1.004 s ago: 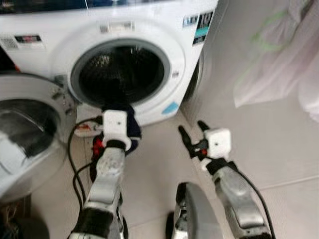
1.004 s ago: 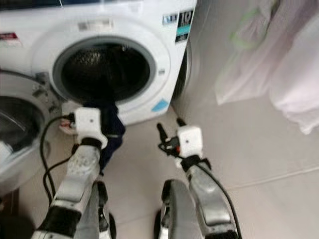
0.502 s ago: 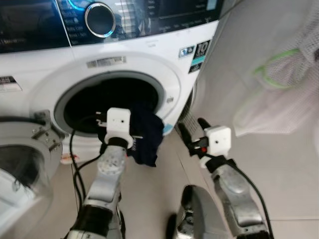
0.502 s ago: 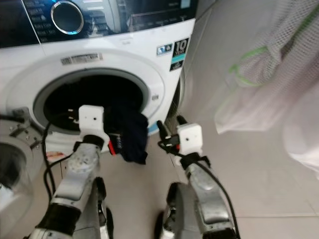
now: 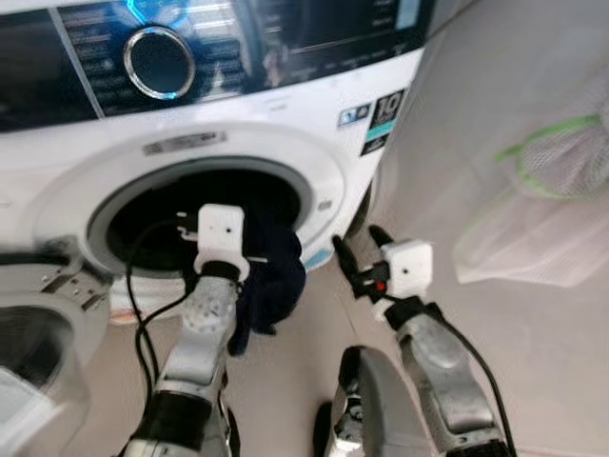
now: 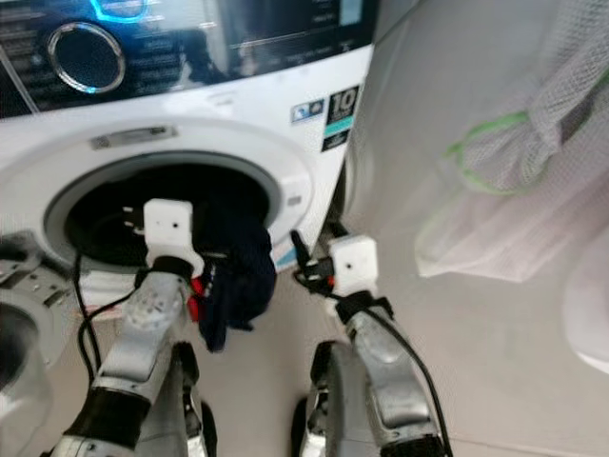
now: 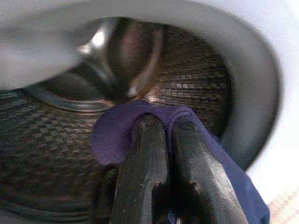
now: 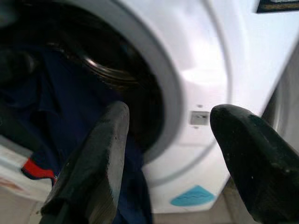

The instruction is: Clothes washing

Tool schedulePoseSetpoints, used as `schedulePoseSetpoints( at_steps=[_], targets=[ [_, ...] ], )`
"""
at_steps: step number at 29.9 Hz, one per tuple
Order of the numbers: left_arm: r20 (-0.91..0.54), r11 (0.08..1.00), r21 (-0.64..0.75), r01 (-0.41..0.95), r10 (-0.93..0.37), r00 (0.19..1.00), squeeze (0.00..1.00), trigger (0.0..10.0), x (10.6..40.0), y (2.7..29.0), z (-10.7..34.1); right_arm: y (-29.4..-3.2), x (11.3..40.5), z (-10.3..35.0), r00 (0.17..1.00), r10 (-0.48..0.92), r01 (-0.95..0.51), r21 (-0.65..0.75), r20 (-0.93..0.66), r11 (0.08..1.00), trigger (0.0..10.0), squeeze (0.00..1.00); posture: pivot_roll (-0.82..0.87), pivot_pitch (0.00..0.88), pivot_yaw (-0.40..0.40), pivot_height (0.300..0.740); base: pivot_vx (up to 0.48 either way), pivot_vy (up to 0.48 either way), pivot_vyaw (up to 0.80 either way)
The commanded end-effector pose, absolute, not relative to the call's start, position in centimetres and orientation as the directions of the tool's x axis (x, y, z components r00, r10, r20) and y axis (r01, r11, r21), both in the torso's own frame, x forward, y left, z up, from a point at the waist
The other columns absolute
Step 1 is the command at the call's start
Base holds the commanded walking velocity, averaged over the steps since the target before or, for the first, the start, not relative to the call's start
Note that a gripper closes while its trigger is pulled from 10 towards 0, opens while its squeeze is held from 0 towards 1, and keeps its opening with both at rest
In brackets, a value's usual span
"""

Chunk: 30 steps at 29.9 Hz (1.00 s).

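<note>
"10" sticker (image 5: 386, 107) on washer (image 5: 314, 162).

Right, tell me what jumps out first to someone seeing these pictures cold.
The white washing machine with its dark round drum opening dominates the scene. In front of that opening, the left gripper is shut on a dark navy garment that hangs down over the opening's lower edge. The right gripper waits open beside it, near the machine's front right corner.

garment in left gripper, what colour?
Dark navy garment, with a small red patch; clearest in the right wrist view.
</note>
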<state>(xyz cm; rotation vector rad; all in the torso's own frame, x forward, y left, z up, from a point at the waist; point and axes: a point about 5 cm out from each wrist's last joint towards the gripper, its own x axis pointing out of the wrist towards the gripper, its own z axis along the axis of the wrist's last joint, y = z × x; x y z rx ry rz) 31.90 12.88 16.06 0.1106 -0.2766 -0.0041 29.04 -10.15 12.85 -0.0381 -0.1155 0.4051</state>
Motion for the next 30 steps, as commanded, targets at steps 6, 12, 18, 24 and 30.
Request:
schedulePoseSetpoints(
  at_steps=[6, 12, 18, 24, 30],
  targets=[
    [0.337, 0.984, 0.176, -0.043, -0.019, 0.941, 0.0, 10.0, 30.9, 12.4, 15.8, -11.3, 29.0, 12.9, 0.928, 0.352, -0.349, -0.052, 0.119, 0.936, 10.0, 0.0, 0.1, 0.288, -0.083, 0.561, 0.0, 0.0, 0.0],
    [0.338, 0.982, 0.181, -0.051, -0.014, 0.941, 0.0, 10.0, 30.9, 12.5, 15.7, -11.6, 29.0, 12.8, 0.931, 0.348, -0.343, -0.058, 0.113, 0.937, 10.0, 0.0, 0.1, 0.291, -0.084, 0.561, 0.0, 0.0, 0.0],
    [0.333, 0.982, 0.182, -0.058, -0.006, 0.943, 0.0, 10.0, 31.0, 12.6, 15.6, -11.4, 28.9, 12.7, 0.928, 0.356, -0.351, -0.061, 0.109, 0.934, 10.0, 0.0, 0.1, 0.289, -0.085, 0.561, 0.0, 0.0, 0.0],
    [0.233, 0.991, 0.084, -0.104, 0.082, 0.969, 0.0, 10.0, 31.6, 14.1, 14.2, -11.3, 28.9, 12.7, 0.926, 0.362, -0.357, -0.062, 0.106, 0.932, 10.0, 0.0, 0.1, 0.291, -0.086, 0.561, 0.0, 0.0, 0.0],
    [0.201, 0.988, 0.075, -0.133, 0.116, 0.973, 0.0, 10.0, 32.3, 15.5, 14.0, -11.3, 28.8, 12.6, 0.925, 0.365, -0.36, -0.063, 0.102, 0.931, 10.0, 0.0, 0.1, 0.293, -0.085, 0.561, 0.0, 0.0, 0.0]
  ],
)
